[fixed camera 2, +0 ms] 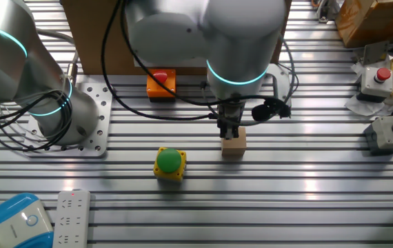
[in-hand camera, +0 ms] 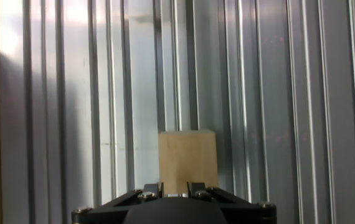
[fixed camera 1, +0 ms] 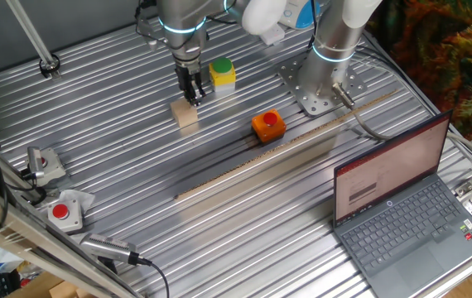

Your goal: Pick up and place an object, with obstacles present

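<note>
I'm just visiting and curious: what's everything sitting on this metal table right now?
wooden block: one, pale tan, under the claw
green button box: one, yellow, beside the block
orange button box: one, red button, mid-table
wooden strip: one, long, tan, lying diagonally
laptop: one, grey, open, table corner
grey button boxes: two, red buttons, table edge
power strip: one, white, near corner
claw: one, black, at the block's top

Green-topped yellow button box (fixed camera 2: 169,164) stands near the pale wooden block (fixed camera 2: 234,144) at nine o'clock; bare ribbed metal tabletop (fixed camera 2: 307,179) lies at three.
</note>
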Controlling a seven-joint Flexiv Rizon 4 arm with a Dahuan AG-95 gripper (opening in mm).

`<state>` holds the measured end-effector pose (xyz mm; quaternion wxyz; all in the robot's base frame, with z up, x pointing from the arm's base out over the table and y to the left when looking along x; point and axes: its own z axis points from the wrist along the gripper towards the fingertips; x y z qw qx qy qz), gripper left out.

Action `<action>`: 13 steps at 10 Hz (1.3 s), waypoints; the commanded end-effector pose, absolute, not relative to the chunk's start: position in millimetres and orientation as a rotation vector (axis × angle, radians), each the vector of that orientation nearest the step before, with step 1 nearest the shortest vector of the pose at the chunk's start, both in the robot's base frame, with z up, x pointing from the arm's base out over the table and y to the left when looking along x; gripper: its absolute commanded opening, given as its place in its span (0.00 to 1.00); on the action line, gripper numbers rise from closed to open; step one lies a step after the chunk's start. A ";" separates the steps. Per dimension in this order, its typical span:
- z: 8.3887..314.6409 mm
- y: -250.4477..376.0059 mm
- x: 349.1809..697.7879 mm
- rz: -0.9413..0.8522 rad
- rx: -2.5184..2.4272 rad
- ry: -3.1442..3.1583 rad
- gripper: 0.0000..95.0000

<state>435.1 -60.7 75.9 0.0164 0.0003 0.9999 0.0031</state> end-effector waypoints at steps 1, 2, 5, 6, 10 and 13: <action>79.7 -61.2 431.7 0.018 -0.012 3.113 0.40; 80.2 -62.0 431.2 0.013 -0.019 3.116 0.40; 80.9 -63.2 431.0 0.014 -0.019 3.121 0.40; 80.9 -63.9 432.0 0.011 -0.018 3.128 0.40; 81.0 -67.3 437.5 0.017 -0.023 3.129 0.40; 81.0 -67.3 437.5 0.053 0.125 3.091 0.00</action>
